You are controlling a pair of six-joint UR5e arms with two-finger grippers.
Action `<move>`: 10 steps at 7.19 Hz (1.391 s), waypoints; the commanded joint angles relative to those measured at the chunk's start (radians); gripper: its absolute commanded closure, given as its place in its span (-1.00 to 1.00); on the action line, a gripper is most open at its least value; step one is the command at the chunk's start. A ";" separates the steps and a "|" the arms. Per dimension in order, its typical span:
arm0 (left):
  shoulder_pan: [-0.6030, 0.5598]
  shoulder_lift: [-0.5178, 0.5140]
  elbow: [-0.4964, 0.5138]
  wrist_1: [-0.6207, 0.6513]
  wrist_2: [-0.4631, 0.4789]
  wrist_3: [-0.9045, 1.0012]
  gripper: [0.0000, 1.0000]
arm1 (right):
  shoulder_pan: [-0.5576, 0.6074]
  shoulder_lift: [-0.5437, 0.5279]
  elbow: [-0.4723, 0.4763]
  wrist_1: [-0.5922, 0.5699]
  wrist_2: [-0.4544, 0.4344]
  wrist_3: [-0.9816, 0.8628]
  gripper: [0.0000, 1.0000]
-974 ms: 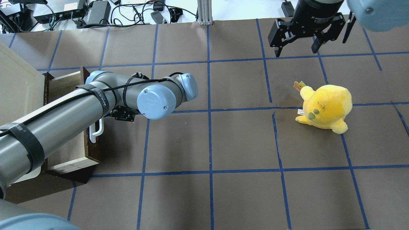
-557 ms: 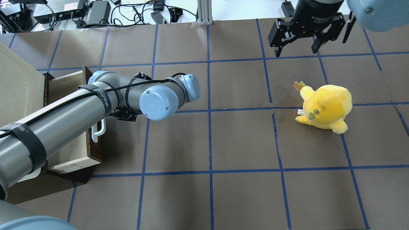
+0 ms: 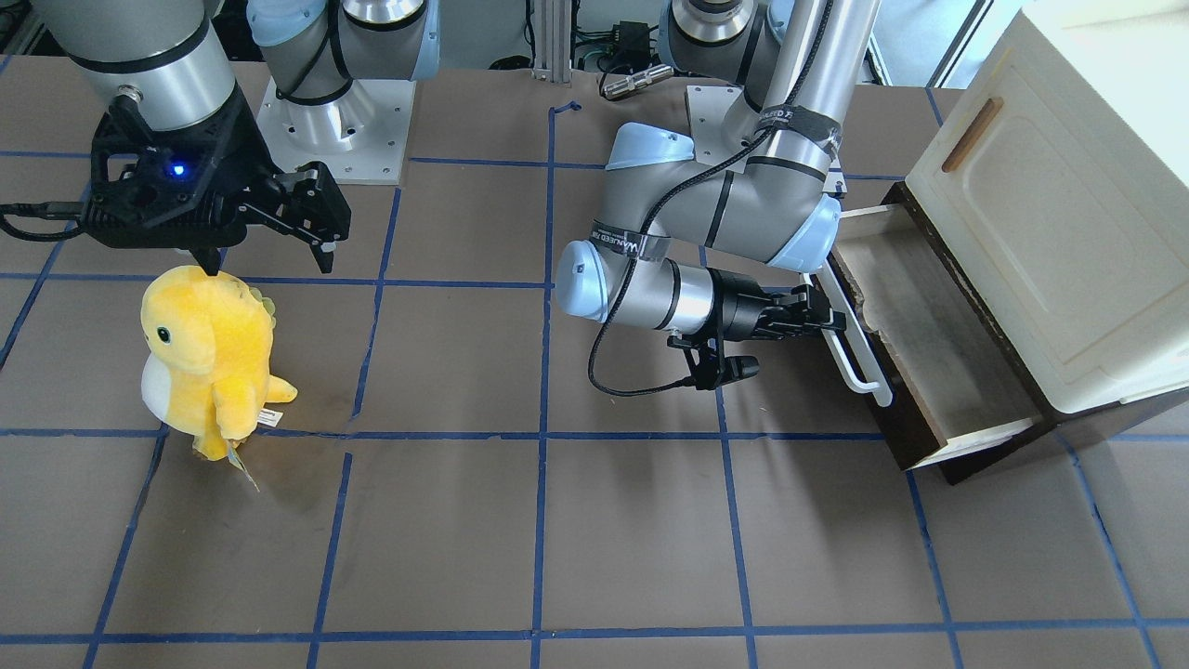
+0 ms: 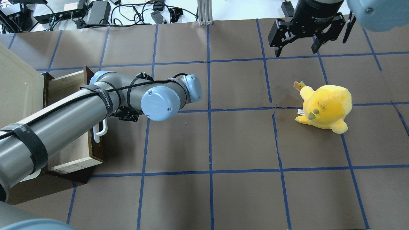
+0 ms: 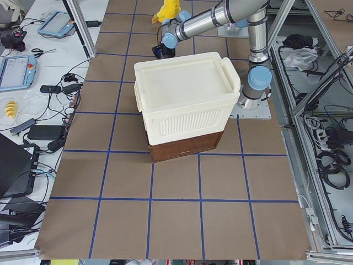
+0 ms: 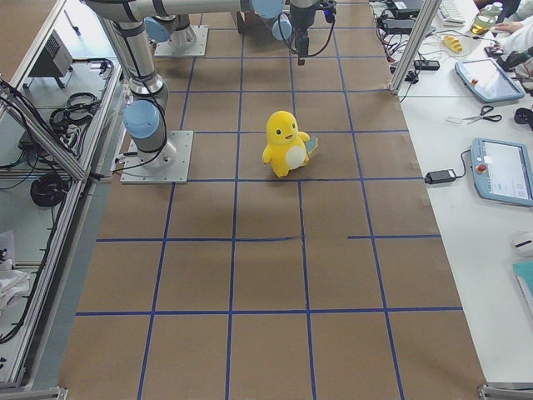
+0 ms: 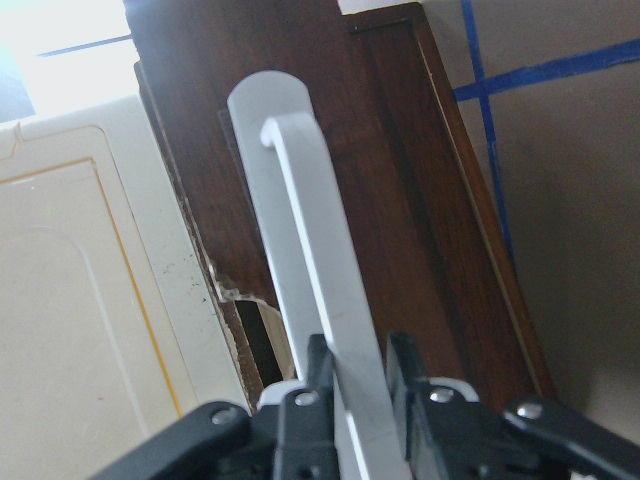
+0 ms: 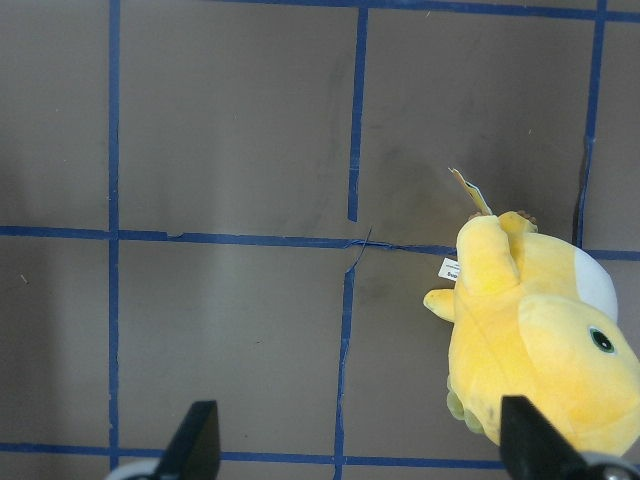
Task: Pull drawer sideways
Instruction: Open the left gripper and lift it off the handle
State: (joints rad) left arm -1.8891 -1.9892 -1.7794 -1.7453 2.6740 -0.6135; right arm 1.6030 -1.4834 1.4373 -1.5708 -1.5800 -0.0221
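The dark brown drawer (image 3: 932, 367) stands partly open under a cream cabinet; its pale wood interior (image 4: 72, 150) shows. My left gripper (image 3: 831, 321) is shut on the long white bar handle (image 3: 856, 347) on the drawer's front. In the left wrist view the two fingers (image 7: 318, 398) clamp the handle (image 7: 305, 240) from both sides, in front of the brown drawer front (image 7: 400, 200). In the overhead view my arm hides most of that gripper; only the handle's lower end (image 4: 99, 134) shows. My right gripper (image 4: 297, 48) is open and empty, hovering at the far right, well away from the drawer.
The cream cabinet (image 3: 1050, 214) with a small wooden handle (image 3: 966, 135) sits above the drawer. A yellow plush toy (image 4: 324, 107) stands on the brown mat, just in front of the right gripper (image 3: 269, 251). Cables and power bricks (image 4: 96, 12) lie beyond the table's far edge.
My left arm has moved a little to the right in the overhead view, and the drawer has slid further out of the cabinet with it. The right arm and the plush toy have not moved.
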 commanded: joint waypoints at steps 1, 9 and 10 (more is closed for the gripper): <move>0.001 0.001 0.000 0.001 0.000 0.000 -1.00 | 0.000 0.000 0.000 0.000 0.000 0.001 -1.00; -0.031 0.197 0.233 0.013 -0.374 0.465 -1.00 | 0.000 0.000 0.000 0.000 0.000 0.001 -1.00; -0.024 0.260 0.259 0.012 -0.443 0.500 -1.00 | 0.000 0.000 0.000 0.000 0.000 -0.001 -1.00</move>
State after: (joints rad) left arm -1.9153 -1.7995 -1.5547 -1.7327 2.3069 -0.1866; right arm 1.6030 -1.4835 1.4373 -1.5708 -1.5800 -0.0218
